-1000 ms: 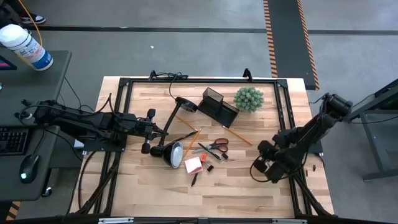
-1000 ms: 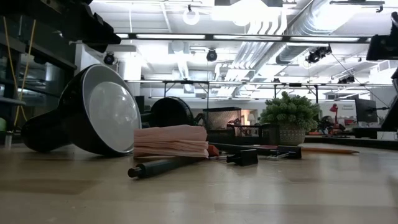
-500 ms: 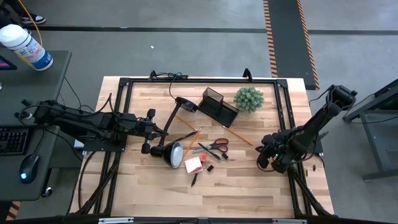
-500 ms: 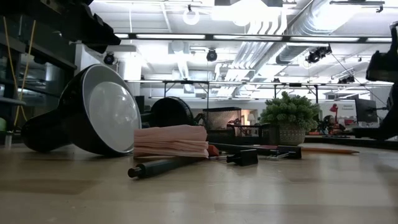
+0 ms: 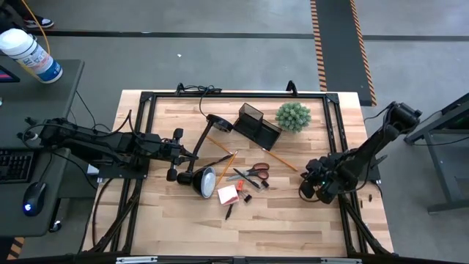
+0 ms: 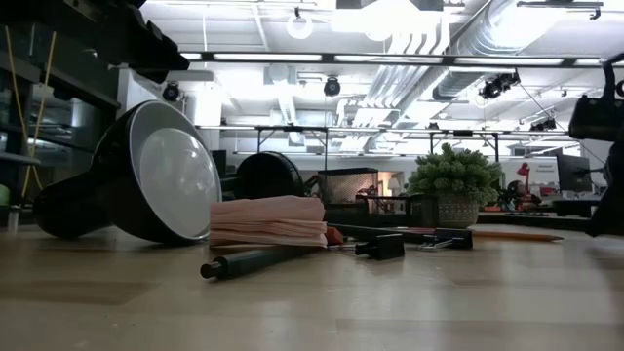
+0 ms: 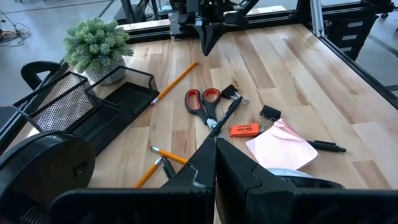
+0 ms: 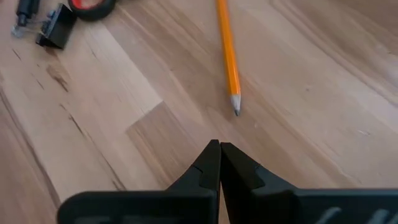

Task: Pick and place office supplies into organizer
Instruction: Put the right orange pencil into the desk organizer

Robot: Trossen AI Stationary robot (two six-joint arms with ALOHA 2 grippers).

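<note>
Right gripper [image 5: 306,189] now nearer pencil [image 8: 228,57], lamp [image 5: 199,176] beyond.

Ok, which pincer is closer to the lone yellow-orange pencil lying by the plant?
Right. The right pincer, shut, hovers just off the yellow-orange pencil tip; the left pincer, also shut, sits across the table beyond the black lamp.

Printing on the white bottle's label and the orange eraser.
</note>
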